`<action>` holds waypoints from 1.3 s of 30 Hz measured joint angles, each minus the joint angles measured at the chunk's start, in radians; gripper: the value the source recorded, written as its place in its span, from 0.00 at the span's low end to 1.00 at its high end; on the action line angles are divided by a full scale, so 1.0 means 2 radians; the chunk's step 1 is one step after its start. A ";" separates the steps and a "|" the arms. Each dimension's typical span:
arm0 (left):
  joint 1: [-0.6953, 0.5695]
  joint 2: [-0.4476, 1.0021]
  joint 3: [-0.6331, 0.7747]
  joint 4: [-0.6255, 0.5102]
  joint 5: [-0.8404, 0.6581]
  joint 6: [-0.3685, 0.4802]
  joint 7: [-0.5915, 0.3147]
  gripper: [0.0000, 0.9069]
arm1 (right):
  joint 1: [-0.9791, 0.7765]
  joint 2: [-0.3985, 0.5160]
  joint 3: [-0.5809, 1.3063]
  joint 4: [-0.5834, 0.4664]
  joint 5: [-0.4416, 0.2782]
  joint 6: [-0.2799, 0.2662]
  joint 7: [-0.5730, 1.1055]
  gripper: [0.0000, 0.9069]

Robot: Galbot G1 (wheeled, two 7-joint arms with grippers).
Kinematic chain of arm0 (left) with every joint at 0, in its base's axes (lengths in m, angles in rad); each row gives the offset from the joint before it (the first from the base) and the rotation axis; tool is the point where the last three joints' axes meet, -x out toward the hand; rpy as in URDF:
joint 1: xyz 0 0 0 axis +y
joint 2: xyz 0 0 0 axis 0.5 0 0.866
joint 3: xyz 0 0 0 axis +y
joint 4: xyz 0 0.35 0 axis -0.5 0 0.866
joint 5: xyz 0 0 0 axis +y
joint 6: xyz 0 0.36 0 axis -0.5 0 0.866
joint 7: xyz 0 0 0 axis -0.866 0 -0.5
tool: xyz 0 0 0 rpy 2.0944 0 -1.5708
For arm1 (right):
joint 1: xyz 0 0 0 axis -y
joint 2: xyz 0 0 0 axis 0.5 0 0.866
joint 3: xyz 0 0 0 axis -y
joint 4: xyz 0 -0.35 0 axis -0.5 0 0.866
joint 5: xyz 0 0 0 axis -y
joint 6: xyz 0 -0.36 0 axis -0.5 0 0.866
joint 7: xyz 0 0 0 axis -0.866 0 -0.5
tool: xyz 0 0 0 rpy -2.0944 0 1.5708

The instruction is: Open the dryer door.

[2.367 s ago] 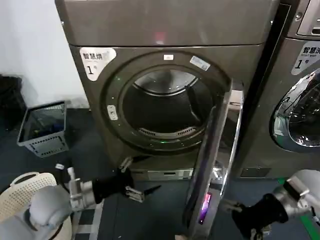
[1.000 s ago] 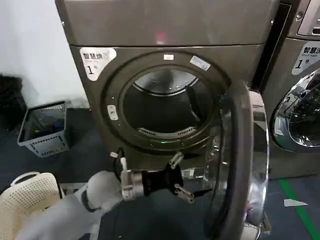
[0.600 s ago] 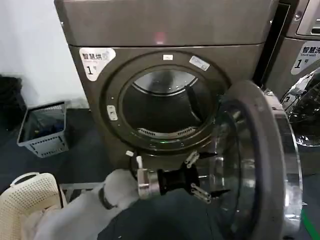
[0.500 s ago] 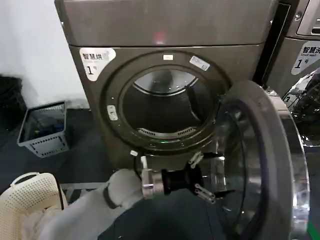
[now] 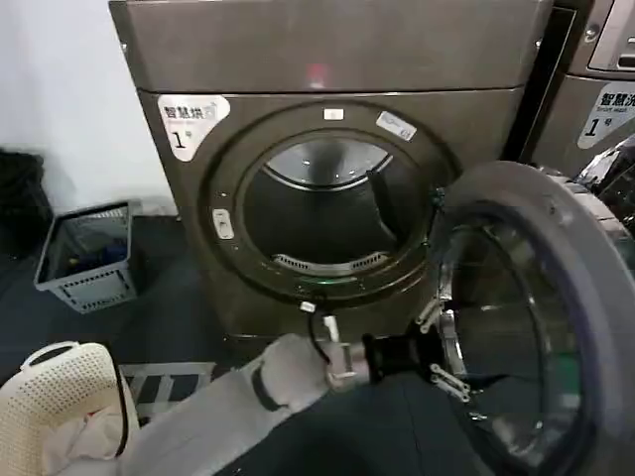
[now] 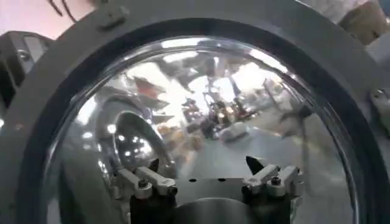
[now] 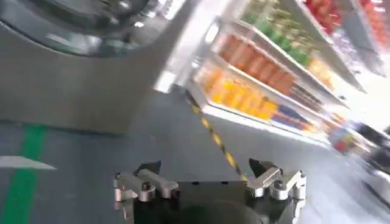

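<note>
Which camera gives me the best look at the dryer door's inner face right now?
The left wrist view: the dryer door faces it, grey ring and glass, beyond the open left hand. Head view shows it obliquely, cut off.

Grey crate (image 5: 87, 255) by wall, white basket (image 5: 64, 397) nearer; second machine (image 5: 595, 94) right

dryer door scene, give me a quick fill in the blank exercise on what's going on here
1. The dryer door is swung ____, so the drum opening is exposed.
2. The gripper at the door's inner face is the ____ gripper.
3. Its jaws stand ____, holding nothing.
4. The grey basket on the floor stands to the robot's ____ of the dryer.

Missing words: open; left; open; left
</note>
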State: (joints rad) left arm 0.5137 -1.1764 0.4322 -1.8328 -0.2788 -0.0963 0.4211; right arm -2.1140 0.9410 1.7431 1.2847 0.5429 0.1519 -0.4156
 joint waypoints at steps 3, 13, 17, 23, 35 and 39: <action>-0.006 -0.019 0.006 0.016 0.021 -0.010 -0.004 1.00 | -0.008 0.027 0.016 0.029 -0.005 -0.006 0.013 1.00; -0.032 -0.076 0.023 0.073 0.071 -0.043 -0.023 1.00 | -0.015 0.111 0.055 0.109 -0.029 -0.024 0.040 1.00; -0.044 -0.095 0.027 0.101 0.092 -0.055 -0.027 1.00 | -0.015 0.145 0.058 0.127 -0.031 -0.017 0.040 1.00; -0.060 -0.120 0.037 0.139 0.128 -0.051 -0.062 1.00 | -0.013 0.184 0.059 0.149 -0.031 -0.016 0.043 1.00; -0.072 -0.144 0.042 0.183 0.141 0.007 -0.131 1.00 | -0.010 0.216 0.059 0.179 -0.031 -0.017 0.046 1.00; -0.071 -0.144 0.042 0.182 0.139 0.012 -0.134 1.00 | -0.010 0.217 0.057 0.183 -0.030 -0.017 0.046 1.00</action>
State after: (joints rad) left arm 0.3720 -1.4648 0.5159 -1.4679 0.0001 -0.0721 0.1540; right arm -2.1348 1.3759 1.8581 1.6498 0.4831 0.1179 -0.3235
